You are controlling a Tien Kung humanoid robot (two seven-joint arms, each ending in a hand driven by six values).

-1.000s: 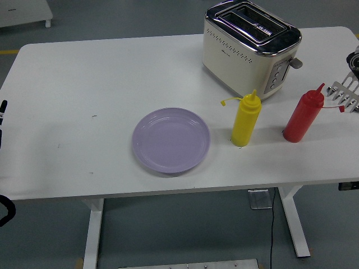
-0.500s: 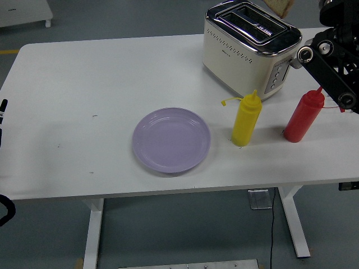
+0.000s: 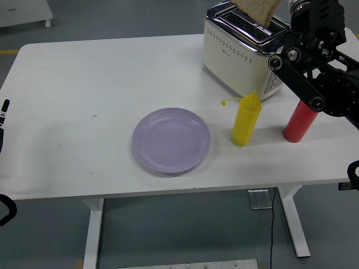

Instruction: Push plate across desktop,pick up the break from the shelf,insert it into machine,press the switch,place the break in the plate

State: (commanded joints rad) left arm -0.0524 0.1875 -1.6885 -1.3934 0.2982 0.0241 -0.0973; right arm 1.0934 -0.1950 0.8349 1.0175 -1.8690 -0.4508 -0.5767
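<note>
Resting the left arm [image 3: 3, 115] low at the left edge of the white table [image 3: 84, 73], far to the left of the working hand. Not showing enough of that hand to tell its state.

Leaving the purple plate [image 3: 171, 140] bare on the table, well to the left of and below the right hand [image 3: 307, 12], and well apart from it.

Standing the yellow bottle [image 3: 245, 119] upright just right of the plate, below and left of the right hand.

Holding the bread [image 3: 259, 9] tilted over the slots of the cream toaster [image 3: 241, 53], immediately left of the right hand. Pinching the slice at its right edge with the hand's fingers closed on it. Not showing clearly whether the lower edge is entering a slot.

Reaching the right arm in from the right edge, crossing in front of the toaster's right end and covering the top of the red bottle [image 3: 297, 122], directly below the hand.
</note>
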